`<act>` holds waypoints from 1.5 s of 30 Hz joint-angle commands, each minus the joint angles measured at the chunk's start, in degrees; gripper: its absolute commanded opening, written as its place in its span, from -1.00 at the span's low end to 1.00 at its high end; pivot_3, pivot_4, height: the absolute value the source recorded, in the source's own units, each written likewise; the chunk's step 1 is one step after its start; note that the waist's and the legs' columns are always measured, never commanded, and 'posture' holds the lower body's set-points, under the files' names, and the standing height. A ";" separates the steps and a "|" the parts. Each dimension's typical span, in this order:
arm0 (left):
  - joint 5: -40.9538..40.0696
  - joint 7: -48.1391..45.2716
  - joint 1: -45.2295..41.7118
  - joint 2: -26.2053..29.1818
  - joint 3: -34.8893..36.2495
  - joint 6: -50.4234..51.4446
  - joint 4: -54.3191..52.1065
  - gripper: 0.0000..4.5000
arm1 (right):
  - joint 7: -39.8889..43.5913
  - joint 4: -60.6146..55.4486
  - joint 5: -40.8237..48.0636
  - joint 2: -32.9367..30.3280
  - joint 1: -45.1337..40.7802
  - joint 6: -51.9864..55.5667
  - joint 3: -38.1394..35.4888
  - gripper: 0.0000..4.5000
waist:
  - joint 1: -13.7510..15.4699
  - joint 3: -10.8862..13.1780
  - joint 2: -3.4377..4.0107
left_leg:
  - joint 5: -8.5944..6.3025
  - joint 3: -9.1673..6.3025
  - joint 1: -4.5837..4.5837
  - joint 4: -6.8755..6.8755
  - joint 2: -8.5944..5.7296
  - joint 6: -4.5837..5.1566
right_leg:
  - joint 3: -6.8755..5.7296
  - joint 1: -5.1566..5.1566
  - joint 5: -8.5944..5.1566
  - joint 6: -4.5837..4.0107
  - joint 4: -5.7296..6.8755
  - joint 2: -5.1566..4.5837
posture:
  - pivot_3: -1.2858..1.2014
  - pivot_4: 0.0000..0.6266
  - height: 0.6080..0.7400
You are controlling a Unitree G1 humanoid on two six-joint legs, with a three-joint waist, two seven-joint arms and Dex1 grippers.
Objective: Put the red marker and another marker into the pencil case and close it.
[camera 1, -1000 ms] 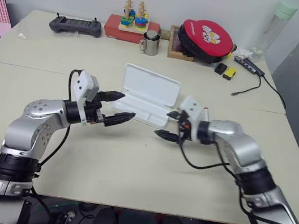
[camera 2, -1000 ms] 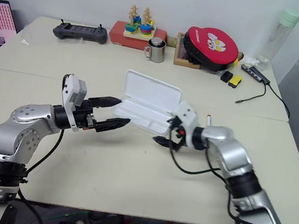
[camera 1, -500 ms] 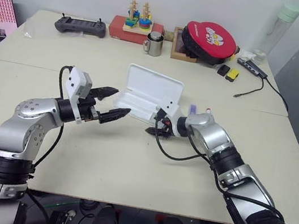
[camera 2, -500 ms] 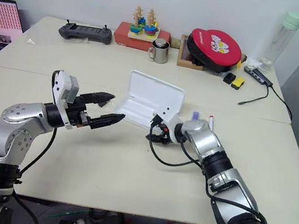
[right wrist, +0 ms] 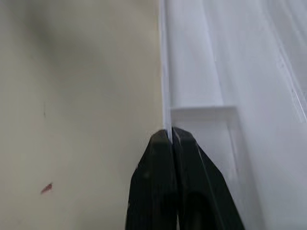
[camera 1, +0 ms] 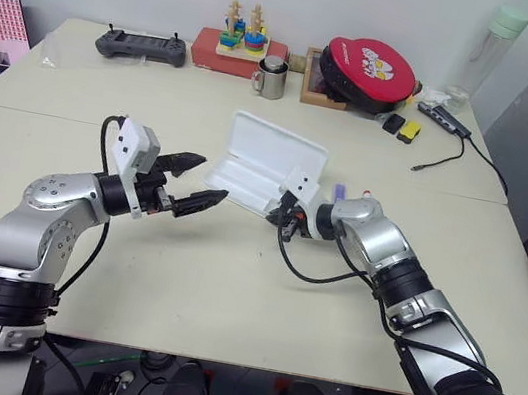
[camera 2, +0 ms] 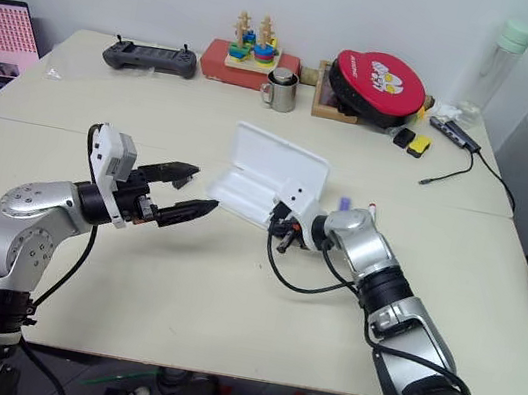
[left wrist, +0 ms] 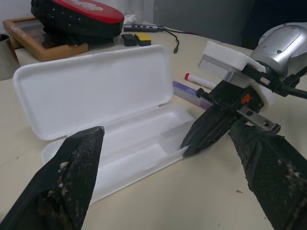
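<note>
Right gripper (right wrist: pixel 171 136) pinching pencil case (left wrist: pixel 110 120) wall (wrist close-up)

Pencil case (camera 1: pixel 267 170) placed mid-table (camera 1: pixel 229 283), lid raised; 2 markers (camera 1: pixel 351 191) laid just right of it.

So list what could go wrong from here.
The right gripper is shut on the front wall of the open pencil case, so any pull may drag or tip the light box. The red marker and purple marker lie on the table just behind that arm, which could knock them away. The left gripper hangs open beside the case and could bump it.
</note>
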 commanded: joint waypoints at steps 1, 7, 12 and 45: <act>-0.60 0.23 -1.04 0.87 2.00 -0.73 -0.30 1.00 | 0.46 -1.72 -0.40 -0.49 0.51 -3.71 -1.92 -0.99 | 0.00 0.00 0.00 | 0.00 0.00 0.00 0.00 0.00 0.00 | 0.00 0.00 0.00 0.00 0.01 0.00 | 0.03 -0.52 1.00; -0.55 -0.03 0.36 1.52 2.53 -0.62 0.12 1.00 | 9.56 -11.31 2.01 -3.49 6.16 -8.16 -0.56 -0.99 | 0.00 0.00 0.00 | 0.00 0.00 -0.01 -0.01 -0.01 0.00 | 0.00 -0.01 0.00 0.00 -0.02 0.00 | 0.03 -0.52 1.00; -0.89 -0.09 1.30 1.75 2.56 0.12 -0.82 1.00 | 12.76 -17.11 1.11 -5.42 11.22 -7.09 2.09 -0.99 | -0.07 0.01 0.01 | 0.00 0.00 -0.01 -0.02 0.00 0.00 | 0.00 -0.01 -0.02 -0.02 0.00 0.00 | 0.03 -0.52 1.00; 1.99 -3.15 -12.58 -12.23 -14.54 0.45 1.20 1.00 | -24.33 -40.95 8.12 -8.10 28.32 13.43 -31.18 0.98 | 0.69 0.01 0.01 | 0.00 0.00 0.02 0.10 -0.05 0.00 | 0.09 0.09 0.03 0.05 -0.04 0.00 | 0.03 -0.52 1.00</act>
